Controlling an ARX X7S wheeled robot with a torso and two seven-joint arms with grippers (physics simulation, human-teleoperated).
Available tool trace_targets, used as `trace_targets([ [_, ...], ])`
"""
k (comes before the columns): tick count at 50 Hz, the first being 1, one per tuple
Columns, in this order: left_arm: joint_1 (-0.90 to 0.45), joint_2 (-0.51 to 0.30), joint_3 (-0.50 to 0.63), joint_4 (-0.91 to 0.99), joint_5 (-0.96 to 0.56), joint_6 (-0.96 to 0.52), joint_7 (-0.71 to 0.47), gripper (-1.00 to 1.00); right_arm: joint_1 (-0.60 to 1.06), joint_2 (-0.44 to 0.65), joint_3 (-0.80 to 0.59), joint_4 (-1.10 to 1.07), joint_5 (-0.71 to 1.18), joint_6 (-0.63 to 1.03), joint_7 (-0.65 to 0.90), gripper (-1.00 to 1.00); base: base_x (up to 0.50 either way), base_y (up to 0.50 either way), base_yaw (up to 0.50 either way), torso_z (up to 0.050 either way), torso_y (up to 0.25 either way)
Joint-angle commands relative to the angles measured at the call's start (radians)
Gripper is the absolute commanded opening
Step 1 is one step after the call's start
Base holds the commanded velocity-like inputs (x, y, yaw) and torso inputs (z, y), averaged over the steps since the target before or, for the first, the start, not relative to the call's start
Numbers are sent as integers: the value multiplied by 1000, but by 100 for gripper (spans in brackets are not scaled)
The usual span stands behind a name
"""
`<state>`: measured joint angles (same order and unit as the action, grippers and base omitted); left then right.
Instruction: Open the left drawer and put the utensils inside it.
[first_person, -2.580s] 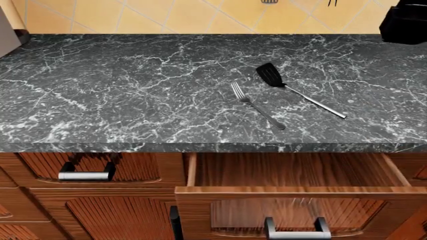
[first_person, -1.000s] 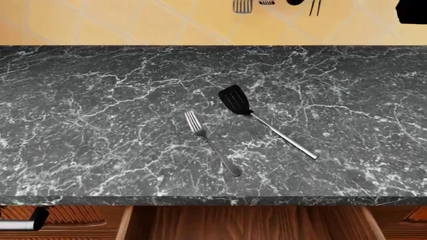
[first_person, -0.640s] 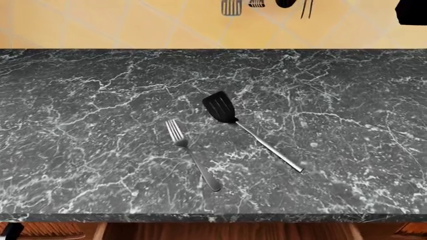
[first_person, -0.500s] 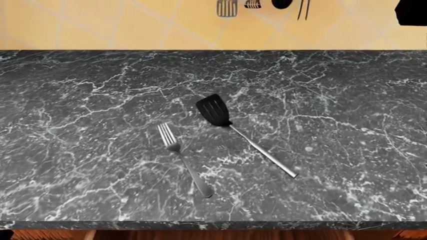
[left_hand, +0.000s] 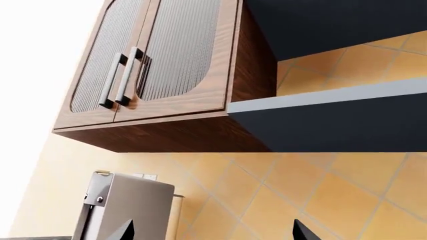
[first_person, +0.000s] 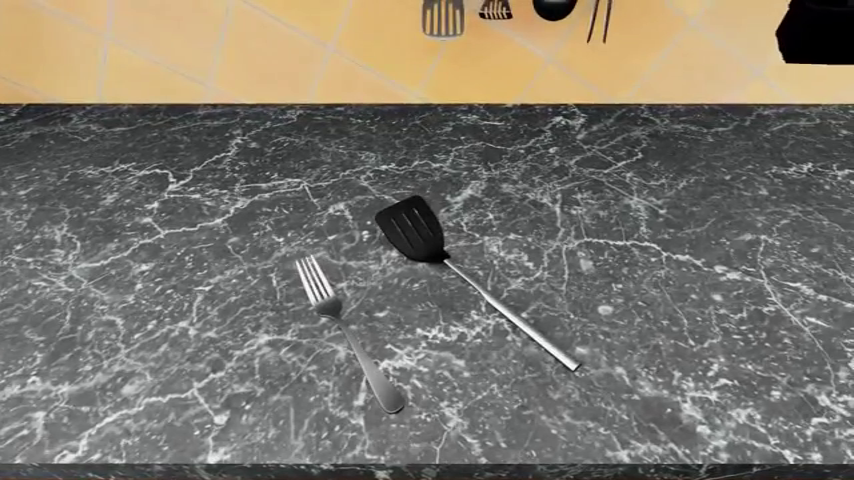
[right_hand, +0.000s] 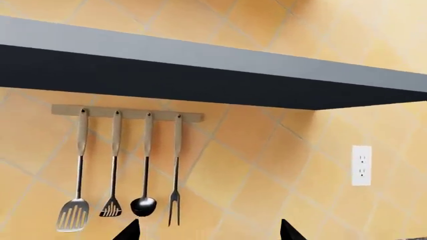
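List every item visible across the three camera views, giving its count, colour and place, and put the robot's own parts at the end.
Fork: 1, silver, on the countertop beside the spatula, apart from it.
Spatula: 1, black slotted head, silver handle, on the countertop.
Countertop: 1, dark grey marble.
Hanging tools: 4, on a rail on the yellow tiled wall.
Wall cabinet: 1, reddish-brown, two doors.
Shelf: 1, dark, above the rail.
Wall socket: 1, white.
Metal appliance: 1, silver, against the wall.
Left gripper: fingertips apart, holding nothing.
Right gripper: fingertips apart, holding nothing.
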<state>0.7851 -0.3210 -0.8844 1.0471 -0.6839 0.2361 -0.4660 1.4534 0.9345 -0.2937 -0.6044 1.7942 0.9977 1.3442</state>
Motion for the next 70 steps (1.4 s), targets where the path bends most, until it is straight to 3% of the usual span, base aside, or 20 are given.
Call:
trace_targets([
  [1, 0, 9, -10, 0, -7, 2, 10, 100, -51, -16, -9, 62, 109, -34, -38, 100, 0, 0, 0, 0, 0],
  [19, 0, 7, -10, 0, -6, 0, 8, 100, -27, -98, -206, 238, 222, 91, -70, 100, 0, 0, 0, 0, 0],
  [39, 0, 3, -6, 0, -3, -3, 2, 100, 67, -270, -306, 544, 65, 208, -382, 100, 0, 0, 0, 0, 0],
  [70, 0, -11, 9, 0, 5, -7, -13, 100, 61, -389, -436, 788, -204, 196, -749, 100, 0, 0, 0, 0, 0],
])
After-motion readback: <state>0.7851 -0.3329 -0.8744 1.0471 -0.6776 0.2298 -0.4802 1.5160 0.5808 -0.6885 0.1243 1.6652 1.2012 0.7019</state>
